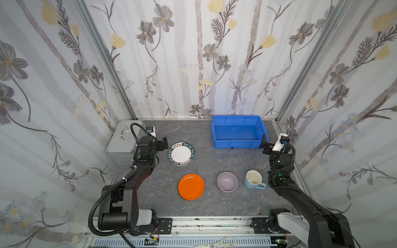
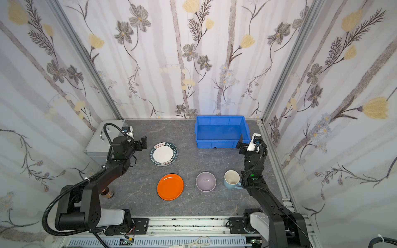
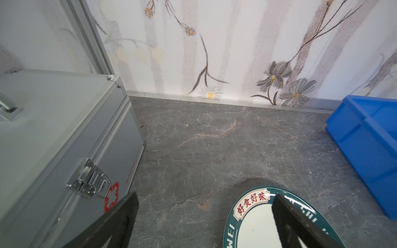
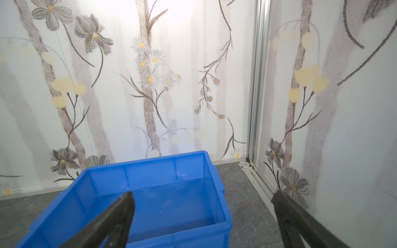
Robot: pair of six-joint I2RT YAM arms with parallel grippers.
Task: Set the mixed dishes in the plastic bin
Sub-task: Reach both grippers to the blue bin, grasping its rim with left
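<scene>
With both tools set at a wide spread, you find the left gripper (image 1: pixel 164 142) carried on a bent, raised black arm, between the silver metal case (image 1: pixel 122 142) and the lettered plate (image 1: pixel 182 154). In the left wrist view its dark, flat, tapered fingers (image 3: pixel 120 219) frame the grey marble-veined table (image 3: pixel 204 150); one overlaps the plate's (image 3: pixel 253 225) glossy green rim, and you cannot tell whether they touch. The right gripper (image 1: pixel 264 143) is held up on a folded arm at the near right corner of the plastic bin (image 1: pixel 236 144). In the right wrist view its fingers (image 4: pixel 116 216) straddle the smooth blue wall (image 4: pixel 150 169). The bin is a rectangular tub with a lipped rim, standing against the back wall. All dishes rest on the table outside it: the round lettered plate to its left, and nearer the arm bases a row of the glossy orange plate (image 1: pixel 191 186), the round lilac bowl (image 1: pixel 227 181) and the pale-blue mug (image 1: pixel 254 179), cream inside, just beside the right arm. A small brown bottle (image 2: pixel 108 192) stands near the left arm.
</scene>
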